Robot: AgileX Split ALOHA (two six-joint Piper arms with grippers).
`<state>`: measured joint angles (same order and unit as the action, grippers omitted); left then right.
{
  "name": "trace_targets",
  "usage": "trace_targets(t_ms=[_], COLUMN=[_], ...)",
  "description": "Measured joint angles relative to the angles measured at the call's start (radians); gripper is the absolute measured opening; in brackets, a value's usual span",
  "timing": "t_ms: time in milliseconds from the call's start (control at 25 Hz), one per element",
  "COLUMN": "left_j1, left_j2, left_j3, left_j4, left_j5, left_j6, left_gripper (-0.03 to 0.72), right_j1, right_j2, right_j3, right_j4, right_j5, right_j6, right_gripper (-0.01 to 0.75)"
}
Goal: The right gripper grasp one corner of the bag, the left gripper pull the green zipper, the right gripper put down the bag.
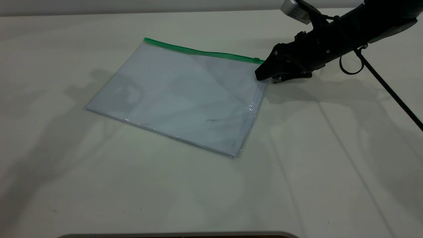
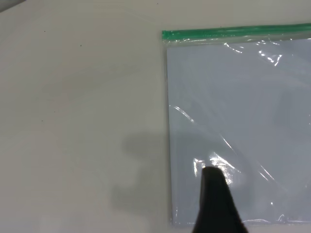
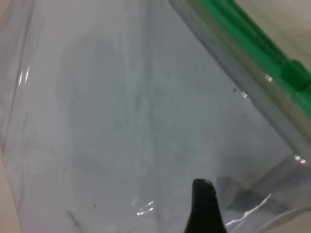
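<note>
The bag (image 1: 185, 96), a clear pouch with white paper inside, lies flat on the table. The green zipper (image 1: 201, 52) runs along its far edge, and its slider tab (image 1: 256, 59) sits at the right end. My right gripper (image 1: 262, 76) reaches in from the upper right, shut on the bag's right corner just below the slider. In the right wrist view its black tip (image 3: 204, 199) presses on the creased film, with the zipper (image 3: 243, 39) and slider (image 3: 296, 73) beyond it. My left gripper (image 2: 214, 194) is out of the exterior view and hovers over the bag's opposite end (image 2: 243, 121), away from the zipper (image 2: 233, 33).
The pale table (image 1: 330, 165) spreads wide around the bag. A thin black cable with a small ring (image 1: 350, 64) trails from the right arm toward the right edge. A grey rounded rim (image 1: 178, 235) shows at the table's near edge.
</note>
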<state>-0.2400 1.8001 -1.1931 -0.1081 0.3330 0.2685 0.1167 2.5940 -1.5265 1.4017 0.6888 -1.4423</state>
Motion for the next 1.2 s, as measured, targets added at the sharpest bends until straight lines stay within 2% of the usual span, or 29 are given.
trace_targets(t_ms=[240,480,600,680,760,880,960,1200], left_j1=[0.000,0.000,0.000,0.000,0.000,0.000,0.000,-0.001], left_j2=[0.000,0.000,0.000,0.000,0.000,0.000,0.000,0.000], left_j3=[0.000,0.000,0.000,0.000,0.000,0.000,0.000,0.000], left_j4=[0.000,0.000,0.000,0.000,0.000,0.000,0.000,0.000], left_j5=[-0.008,-0.010,-0.010,-0.010,-0.010,-0.011,-0.012,-0.033], left_j6=[0.000,0.000,0.000,0.000,0.000,0.008,0.033,0.187], left_gripper=[0.542,0.542,0.542,0.542,0.542,0.542,0.542,0.542], right_j1=[-0.004,0.024,0.033,0.033,0.033,0.033,0.033,0.033], right_j2=[0.023,0.063,0.066,0.066,0.066,0.066,0.066,0.008], right_j3=[-0.003,-0.003,-0.003,-0.003,-0.003,-0.003,-0.003,-0.003], right_j4=[0.045,0.159,0.198,0.218,0.230,0.231,0.232,0.158], right_j5=[0.033,0.088,0.088,0.088,0.088,0.097,0.134,0.182], right_j6=[-0.030,-0.107,-0.135,-0.155,-0.162,-0.170,-0.198,-0.238], right_gripper=[0.592,0.590,0.553,0.477,0.370,0.152,0.045,0.035])
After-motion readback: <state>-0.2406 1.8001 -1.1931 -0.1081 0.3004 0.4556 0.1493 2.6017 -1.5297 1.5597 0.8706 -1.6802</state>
